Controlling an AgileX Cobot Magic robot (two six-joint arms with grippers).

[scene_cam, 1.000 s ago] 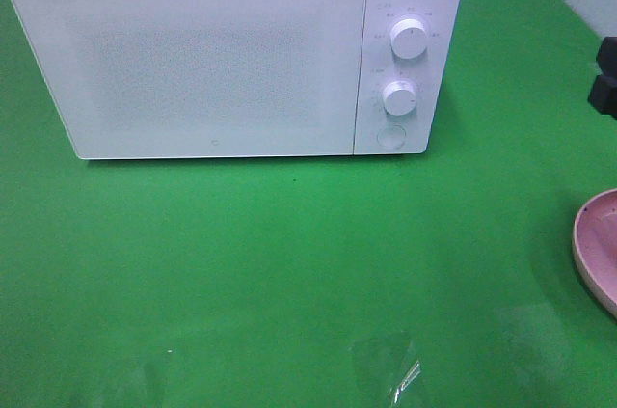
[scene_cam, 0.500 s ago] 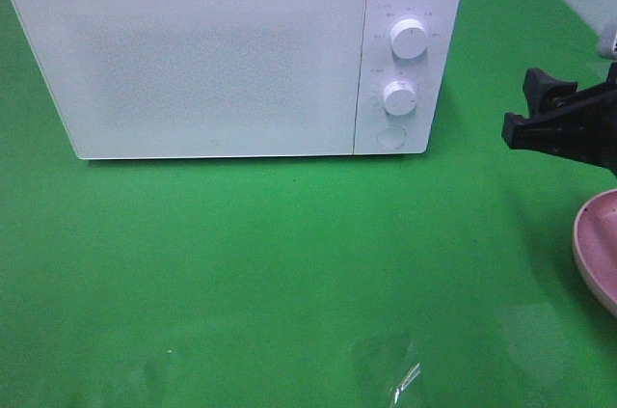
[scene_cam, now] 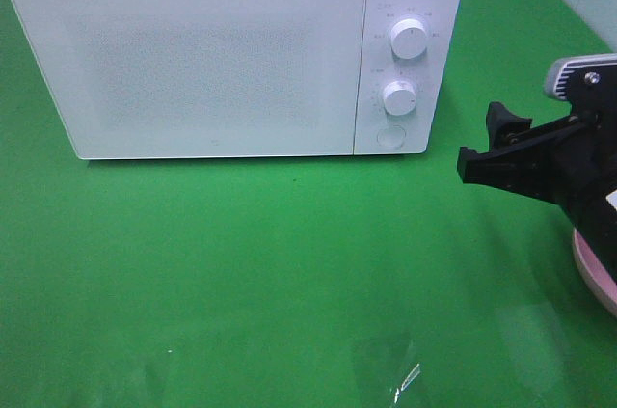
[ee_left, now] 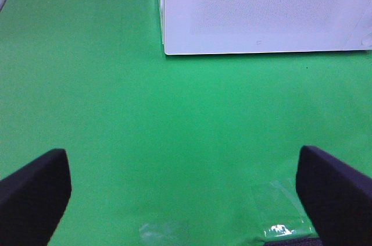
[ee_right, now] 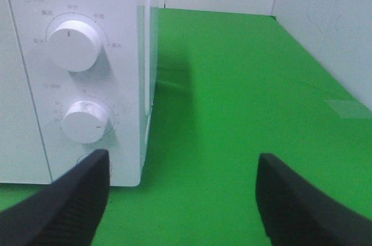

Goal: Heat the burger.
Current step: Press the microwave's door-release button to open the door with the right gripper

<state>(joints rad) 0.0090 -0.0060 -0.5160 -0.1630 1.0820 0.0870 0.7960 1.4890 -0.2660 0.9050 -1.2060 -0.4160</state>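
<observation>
The burger is out of view in every frame. The white microwave [scene_cam: 193, 61] stands at the back of the green table with its door shut. It also shows in the left wrist view [ee_left: 261, 7] and the right wrist view [ee_right: 75, 83]. My right gripper [scene_cam: 485, 143] is open and empty. It hovers right of the microwave's control panel, pointing toward it. In the right wrist view my right gripper [ee_right: 183, 199] faces the two knobs. My left gripper [ee_left: 186, 199] is open and empty above the green table in front of the microwave. It is outside the exterior high view.
The control panel has an upper knob [scene_cam: 410, 39], a lower knob [scene_cam: 399, 96] and a round button [scene_cam: 390, 136]. A pink plate [scene_cam: 590, 268] lies at the right edge, partly hidden under my right arm. Clear tape [scene_cam: 405, 377] glints on the green cloth near the front.
My right arm has come in from the right edge and moved left toward the microwave's control panel, covering more of the pink plate. Nothing else has moved.
</observation>
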